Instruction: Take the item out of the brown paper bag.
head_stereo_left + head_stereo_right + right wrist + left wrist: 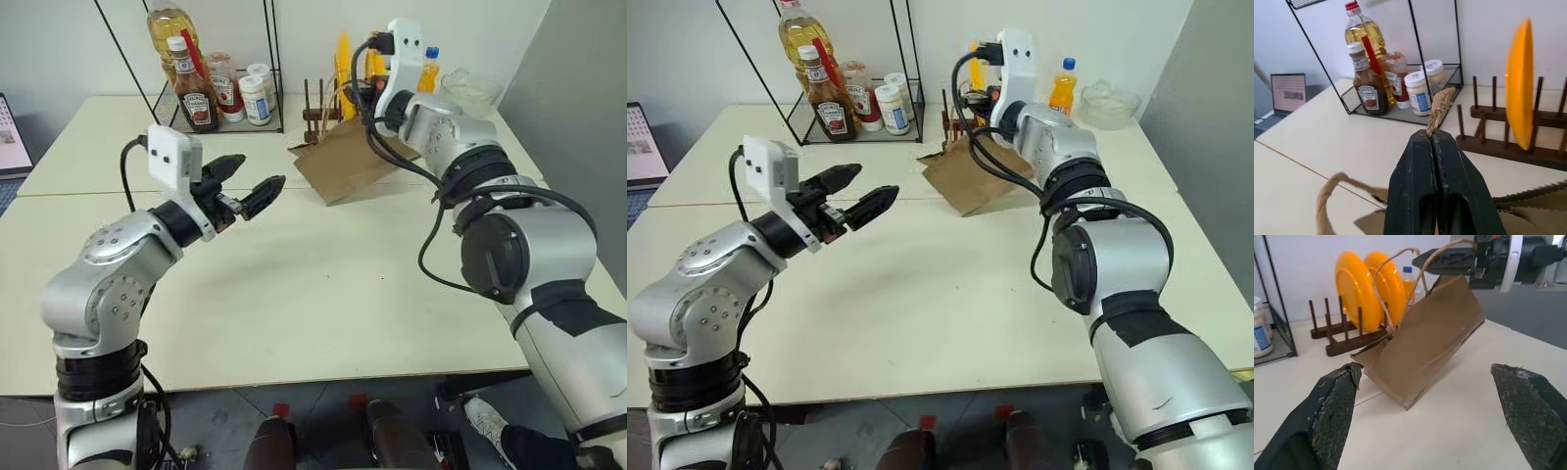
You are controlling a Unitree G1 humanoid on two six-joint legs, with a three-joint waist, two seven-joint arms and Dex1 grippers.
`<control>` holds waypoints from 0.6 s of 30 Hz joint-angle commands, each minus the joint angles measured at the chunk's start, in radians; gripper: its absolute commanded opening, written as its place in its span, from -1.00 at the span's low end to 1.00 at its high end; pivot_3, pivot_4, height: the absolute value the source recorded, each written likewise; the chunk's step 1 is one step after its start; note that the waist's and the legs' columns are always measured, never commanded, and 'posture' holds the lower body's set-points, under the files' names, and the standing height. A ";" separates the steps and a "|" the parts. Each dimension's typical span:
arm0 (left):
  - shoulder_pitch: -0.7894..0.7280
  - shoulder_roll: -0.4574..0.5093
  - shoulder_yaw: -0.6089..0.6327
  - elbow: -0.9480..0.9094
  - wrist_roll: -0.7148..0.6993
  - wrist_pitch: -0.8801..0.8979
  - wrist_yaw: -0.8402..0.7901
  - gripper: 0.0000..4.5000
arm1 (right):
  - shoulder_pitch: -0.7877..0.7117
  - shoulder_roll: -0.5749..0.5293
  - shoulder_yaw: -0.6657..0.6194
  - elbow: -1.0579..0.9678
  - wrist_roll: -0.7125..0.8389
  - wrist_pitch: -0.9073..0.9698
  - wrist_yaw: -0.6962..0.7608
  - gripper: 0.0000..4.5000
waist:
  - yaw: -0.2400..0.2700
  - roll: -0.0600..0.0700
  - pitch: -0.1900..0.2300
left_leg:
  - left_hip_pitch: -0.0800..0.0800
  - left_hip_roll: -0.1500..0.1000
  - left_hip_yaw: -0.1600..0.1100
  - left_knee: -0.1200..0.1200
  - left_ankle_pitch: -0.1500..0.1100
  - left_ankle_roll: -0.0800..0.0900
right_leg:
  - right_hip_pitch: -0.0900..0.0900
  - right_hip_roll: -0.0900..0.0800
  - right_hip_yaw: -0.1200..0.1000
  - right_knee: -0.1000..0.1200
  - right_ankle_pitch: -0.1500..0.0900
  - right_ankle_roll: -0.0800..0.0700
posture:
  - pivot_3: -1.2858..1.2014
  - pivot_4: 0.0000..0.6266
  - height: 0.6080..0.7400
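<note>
The brown paper bag (343,162) hangs tilted at the far middle of the table, its lower corner touching the tabletop. My right gripper (1434,139) is shut on one of its string handles (1440,105), holding that side up. The same gripper (1444,262) shows above the bag's raised edge in the left wrist view. My left gripper (257,174) is open and empty, level with the bag and a short way to its left, pointing at it. The item is hidden; I cannot see inside the bag.
A black wire rack (211,88) with ketchup bottles, an oil bottle and jars stands at the back left. Behind the bag are a wooden rack with orange plates (1366,289), an orange soda bottle (1063,88) and a glass bowl (1110,98). A laptop (1288,93) sits far left.
</note>
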 commanded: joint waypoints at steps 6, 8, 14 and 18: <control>0.034 0.034 0.098 -0.070 -0.043 0.008 0.053 1.00 | -0.096 0.051 -0.028 -0.064 0.055 -0.001 -0.007 -0.98 | 0.000 0.000 0.000 | -0.001 0.000 -0.001 0.000 0.000 0.000 | 0.000 0.000 -0.001 0.000 0.000 0.000 | 0.03 -0.52 1.00; 0.046 0.033 0.111 -0.082 -0.055 0.013 0.062 1.00 | -0.107 0.066 -0.030 -0.064 0.060 0.000 -0.007 -0.98 | 0.000 0.000 0.000 | -0.001 0.000 -0.001 0.000 0.000 0.000 | -0.001 0.000 -0.001 0.000 0.000 0.000 | 0.03 -0.52 1.00; 0.101 0.041 0.154 -0.130 -0.102 0.028 0.088 1.00 | -0.138 0.110 -0.034 -0.066 0.083 0.010 -0.014 -0.98 | 0.001 0.000 0.000 | -0.002 0.000 -0.002 0.000 0.000 0.000 | -0.001 0.000 -0.002 0.000 0.000 0.000 | 0.03 -0.52 1.00; 0.138 0.060 0.195 -0.138 -0.124 0.027 0.091 1.00 | -0.148 0.141 -0.031 -0.069 0.082 0.014 -0.025 -0.98 | 0.000 0.000 0.000 | -0.001 0.000 -0.002 0.000 0.000 0.000 | -0.001 0.000 -0.002 0.000 0.000 0.000 | 0.03 -0.52 1.00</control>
